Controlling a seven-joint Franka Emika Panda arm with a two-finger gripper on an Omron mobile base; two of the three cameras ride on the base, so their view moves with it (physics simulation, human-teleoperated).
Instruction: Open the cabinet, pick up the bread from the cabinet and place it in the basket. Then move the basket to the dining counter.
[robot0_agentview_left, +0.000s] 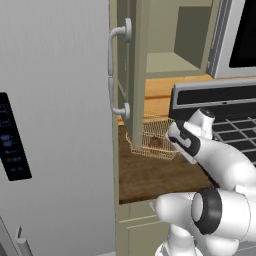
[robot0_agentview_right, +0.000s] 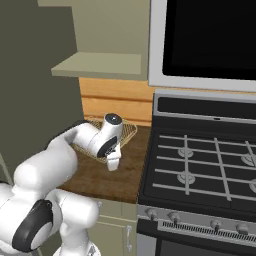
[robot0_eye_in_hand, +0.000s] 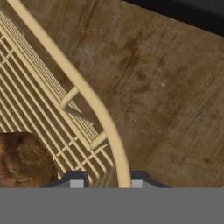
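Resting inside the pale gold wire-mesh basket (robot0_eye_in_hand: 39, 109) on the short wooden countertop (robot0_eye_in_hand: 166, 87), the dark-brown bread lump (robot0_eye_in_hand: 24, 159) is delivered; the gripper (robot0_eye_in_hand: 106, 181) pinches the basket's rim, with the carry remaining.

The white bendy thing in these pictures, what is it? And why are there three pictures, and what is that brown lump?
It is a robot arm in a pretend kitchen. Two pictures come from cameras behind the arm, one on its left, one on its right. The third comes from a camera on its hand, looking down past its gripper. On the brown wooden counter beside the stove sits a gold wire basket. The brown lump is bread, already lying inside it. The cabinet door above stands open. The gripper's two fingers are closed on the basket's rim, one on each side of it.
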